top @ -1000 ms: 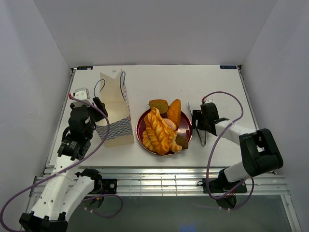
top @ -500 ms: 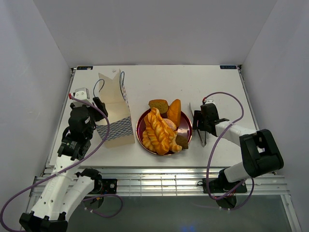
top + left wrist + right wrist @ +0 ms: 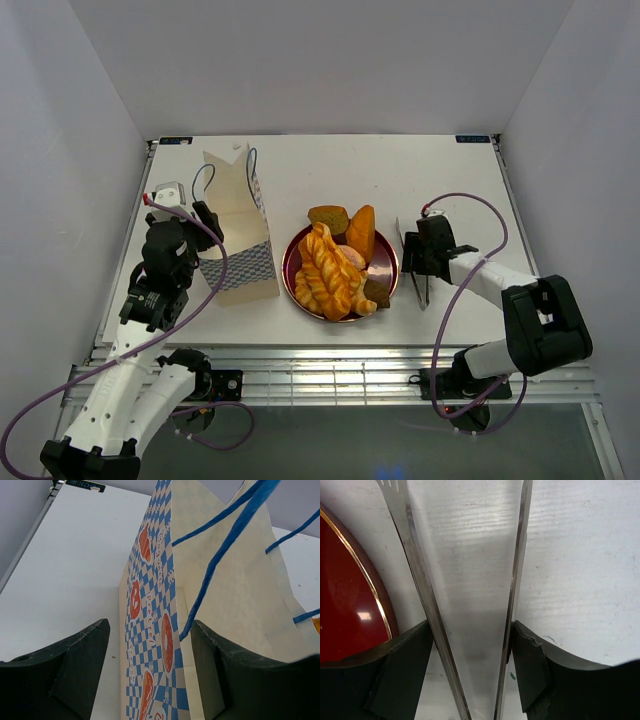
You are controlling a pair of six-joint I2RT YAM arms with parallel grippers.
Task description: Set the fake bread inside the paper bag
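Note:
The fake bread lies heaped on a round dark-red plate (image 3: 291, 262): a long twisted braid (image 3: 330, 272), an orange oval roll (image 3: 361, 232) and dark chunks (image 3: 328, 218). The paper bag (image 3: 240, 230) stands upright to the left of the plate. My left gripper (image 3: 207, 228) is open and straddles the bag's checkered side (image 3: 155, 630); its right finger (image 3: 220, 665) touches the cream wall, while the left finger stands apart. Right of the plate, my right gripper (image 3: 415, 262) is closing on metal tongs (image 3: 421, 290) that lie on the table, with a pad against each tong arm (image 3: 420, 590).
The plate's rim (image 3: 375, 600) shows just left of the tongs in the right wrist view. The bag's blue cord handles (image 3: 225, 545) hang across the left wrist view. White walls enclose the table on three sides.
My right gripper's fingers have drawn in against the tongs' two arms, and that arm has shifted slightly. The left arm and the bag have not moved.

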